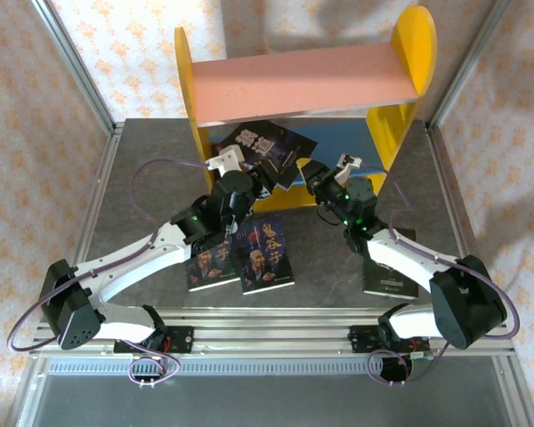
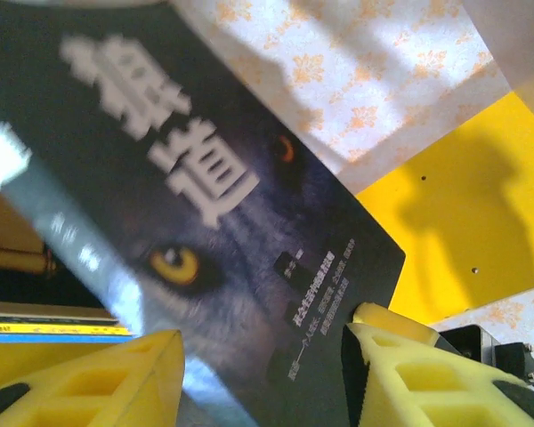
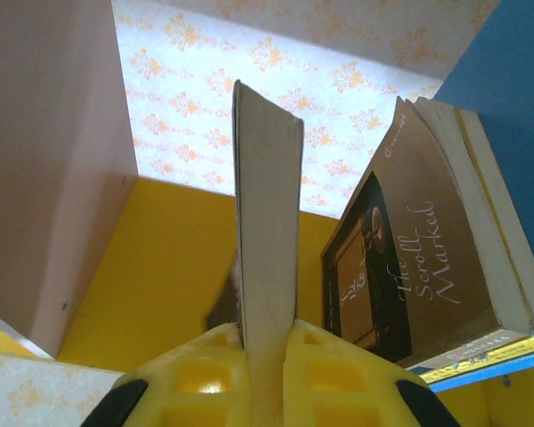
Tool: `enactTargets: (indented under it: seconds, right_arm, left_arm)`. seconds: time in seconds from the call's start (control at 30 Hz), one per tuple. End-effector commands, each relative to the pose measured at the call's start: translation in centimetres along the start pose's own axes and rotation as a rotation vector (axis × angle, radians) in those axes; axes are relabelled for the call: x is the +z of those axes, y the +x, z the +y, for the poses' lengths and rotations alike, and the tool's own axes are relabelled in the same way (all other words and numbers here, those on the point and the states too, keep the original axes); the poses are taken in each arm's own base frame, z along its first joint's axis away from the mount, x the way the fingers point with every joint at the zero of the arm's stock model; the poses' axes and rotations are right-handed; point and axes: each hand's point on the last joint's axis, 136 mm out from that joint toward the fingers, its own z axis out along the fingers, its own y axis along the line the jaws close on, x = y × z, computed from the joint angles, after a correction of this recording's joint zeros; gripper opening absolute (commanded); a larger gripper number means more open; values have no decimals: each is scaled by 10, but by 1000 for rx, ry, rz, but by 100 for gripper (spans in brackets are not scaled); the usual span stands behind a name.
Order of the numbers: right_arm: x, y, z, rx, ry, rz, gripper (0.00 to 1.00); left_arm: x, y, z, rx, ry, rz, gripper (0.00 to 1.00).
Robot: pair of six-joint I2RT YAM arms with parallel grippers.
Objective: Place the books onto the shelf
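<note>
Right wrist view: right gripper clamped on the book by its edge, within the shelf; left gripper part open at that book's cover, gripping nothing

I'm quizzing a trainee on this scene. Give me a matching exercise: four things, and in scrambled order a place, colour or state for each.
1 wolf-eyed book
2 tan book
3 two face-cover books
4 upper board

A pink
B flat on the table
C clamped in the right gripper
D against the blue board

Pairs: 1-C, 2-D, 3-B, 4-A
</note>
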Motion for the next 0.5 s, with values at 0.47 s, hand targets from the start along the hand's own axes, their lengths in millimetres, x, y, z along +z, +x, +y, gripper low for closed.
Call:
enactTargets:
  seconds: [0.47]
  right_arm:
    - [11, -4, 55, -377, -60, 276, 8]
  left_arm:
    - [-31, -38, 21, 183, -105, -2, 51]
